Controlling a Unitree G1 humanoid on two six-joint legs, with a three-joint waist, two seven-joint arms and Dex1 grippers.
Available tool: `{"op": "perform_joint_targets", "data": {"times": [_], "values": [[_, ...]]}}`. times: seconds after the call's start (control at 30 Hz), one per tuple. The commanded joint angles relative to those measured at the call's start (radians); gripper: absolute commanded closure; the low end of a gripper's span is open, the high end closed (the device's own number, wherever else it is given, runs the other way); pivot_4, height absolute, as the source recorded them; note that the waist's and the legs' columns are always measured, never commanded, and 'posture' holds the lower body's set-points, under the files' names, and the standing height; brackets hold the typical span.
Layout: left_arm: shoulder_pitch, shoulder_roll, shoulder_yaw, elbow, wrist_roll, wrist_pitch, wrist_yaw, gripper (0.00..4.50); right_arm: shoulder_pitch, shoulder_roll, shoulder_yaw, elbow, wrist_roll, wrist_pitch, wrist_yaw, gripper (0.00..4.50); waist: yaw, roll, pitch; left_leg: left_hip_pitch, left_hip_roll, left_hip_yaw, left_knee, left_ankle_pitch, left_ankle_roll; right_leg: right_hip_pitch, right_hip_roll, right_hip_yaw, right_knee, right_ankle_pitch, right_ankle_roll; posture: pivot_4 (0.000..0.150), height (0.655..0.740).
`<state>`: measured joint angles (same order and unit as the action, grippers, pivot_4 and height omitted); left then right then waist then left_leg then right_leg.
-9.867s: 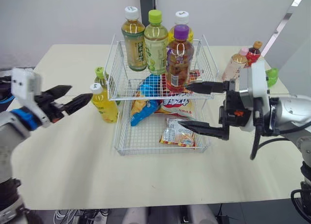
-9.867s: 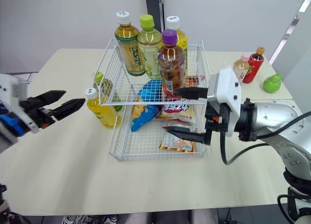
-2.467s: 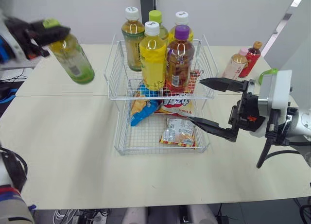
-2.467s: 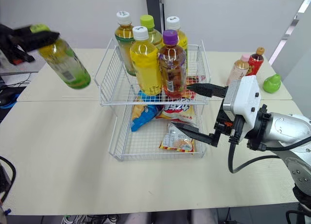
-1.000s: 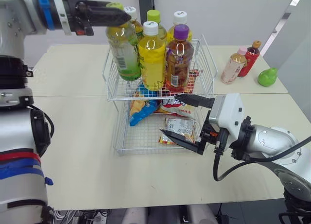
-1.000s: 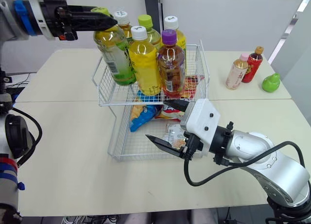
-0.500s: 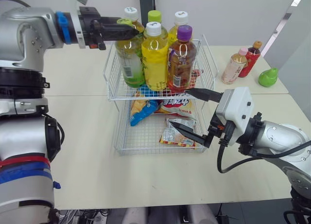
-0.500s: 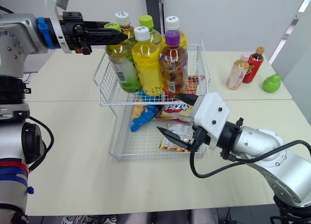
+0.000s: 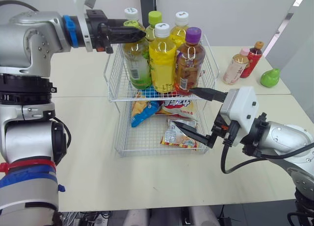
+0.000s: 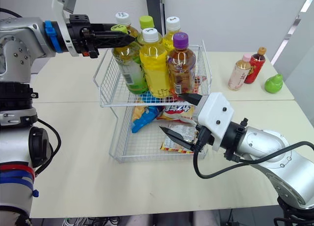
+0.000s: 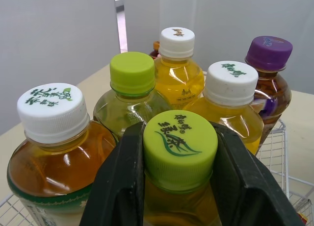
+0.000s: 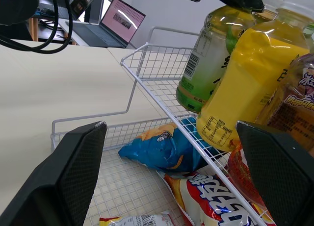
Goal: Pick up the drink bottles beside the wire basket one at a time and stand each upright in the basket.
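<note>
pale table [image 9: 83, 152], wire basket [image 9: 112, 74]: green-capped bottle [image 9: 139, 69] within left pincer [image 9: 139, 34]

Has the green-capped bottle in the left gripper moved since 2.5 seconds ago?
Yes. The green-capped plastic bottle, clamped by the left gripper, went from well left of the white wire basket into its upper tier, beside the yellow bottle.

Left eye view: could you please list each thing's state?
Green-capped pale green plastic bottle: held by its cap in the white wire basket's upper tier.
Left gripper: jaws shut on that bottle's cap.
Right gripper: jaws open, empty.
White-capped yellow plastic bottle: upright in basket.
Purple-capped brown plastic bottle: upright in basket.
Pink-capped beige bottle: upright, outside basket.
</note>
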<state>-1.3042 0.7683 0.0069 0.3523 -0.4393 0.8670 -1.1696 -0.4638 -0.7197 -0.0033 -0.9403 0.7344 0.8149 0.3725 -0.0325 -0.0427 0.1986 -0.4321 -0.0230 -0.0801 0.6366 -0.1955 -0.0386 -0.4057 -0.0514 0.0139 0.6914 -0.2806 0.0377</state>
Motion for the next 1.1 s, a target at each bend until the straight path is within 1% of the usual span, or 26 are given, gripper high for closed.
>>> {"op": "perform_joint_targets", "data": {"times": [0.03,0.2,0.27,0.3,0.47,0.53,0.83,1.1], "values": [[0.015,0.029,0.014,-0.001,0.000,-0.007,-0.014,3.13,-0.028,0.006,-0.040,-0.036,0.016,-0.024,-0.006,0.00,0.000,0.000,0.000,0.000,0.000,0.000,0.000,0.000,0.000,0.000,0.000,0.000,0.000,0.000,0.000,0.150,0.7400],[0.014,0.047,0.001,0.030,0.010,-0.017,-0.036,3.13,-0.040,0.010,-0.046,-0.031,0.021,-0.021,-0.005,0.00,0.000,0.000,0.000,0.000,0.000,0.000,0.000,0.000,0.000,0.000,0.000,0.000,0.000,0.000,0.000,0.150,0.7400],[0.008,0.050,0.001,0.045,0.012,-0.026,-0.043,2.41,-0.042,0.011,-0.046,-0.029,0.021,-0.021,-0.005,0.00,0.000,0.001,0.000,0.000,0.000,0.000,0.000,0.000,0.000,0.000,0.000,0.000,0.000,0.000,0.000,0.150,0.7400],[0.005,0.050,0.003,0.052,0.013,-0.031,-0.045,2.22,-0.043,0.011,-0.046,-0.029,0.022,-0.022,-0.005,0.00,0.000,0.001,0.000,0.000,0.000,0.000,0.000,0.000,0.000,0.000,0.000,0.000,0.000,0.000,0.000,0.150,0.7400],[-0.013,0.063,0.016,0.085,0.013,-0.044,-0.070,0.59,-0.044,0.014,-0.046,-0.027,0.023,-0.026,-0.005,0.00,0.000,0.001,0.000,0.000,0.000,0.000,0.000,0.000,0.000,0.000,0.000,0.000,0.001,0.000,0.000,0.150,0.7400],[-0.014,0.072,0.019,0.088,0.014,-0.048,-0.079,0.03,-0.044,0.015,-0.044,-0.025,0.020,-0.029,-0.002,0.00,0.000,0.001,0.000,0.000,0.000,0.000,0.000,0.000,0.000,0.000,0.000,0.000,0.001,0.000,0.000,0.150,0.7400],[-0.005,0.111,0.038,0.083,0.004,-0.053,-0.099,0.03,-0.051,0.016,-0.038,-0.007,0.008,-0.047,0.010,0.00,0.000,0.001,0.000,0.000,0.000,0.000,0.000,0.000,0.000,0.000,0.000,0.000,0.001,0.000,0.000,0.150,0.7400],[-0.028,0.150,0.045,0.095,0.002,-0.059,-0.127,0.03,-0.051,0.014,-0.033,-0.001,-0.011,-0.055,0.021,0.00,-0.001,0.001,0.000,0.000,0.000,0.000,0.000,0.000,0.000,0.000,0.000,0.000,0.001,0.000,0.000,0.150,0.7400]]}}
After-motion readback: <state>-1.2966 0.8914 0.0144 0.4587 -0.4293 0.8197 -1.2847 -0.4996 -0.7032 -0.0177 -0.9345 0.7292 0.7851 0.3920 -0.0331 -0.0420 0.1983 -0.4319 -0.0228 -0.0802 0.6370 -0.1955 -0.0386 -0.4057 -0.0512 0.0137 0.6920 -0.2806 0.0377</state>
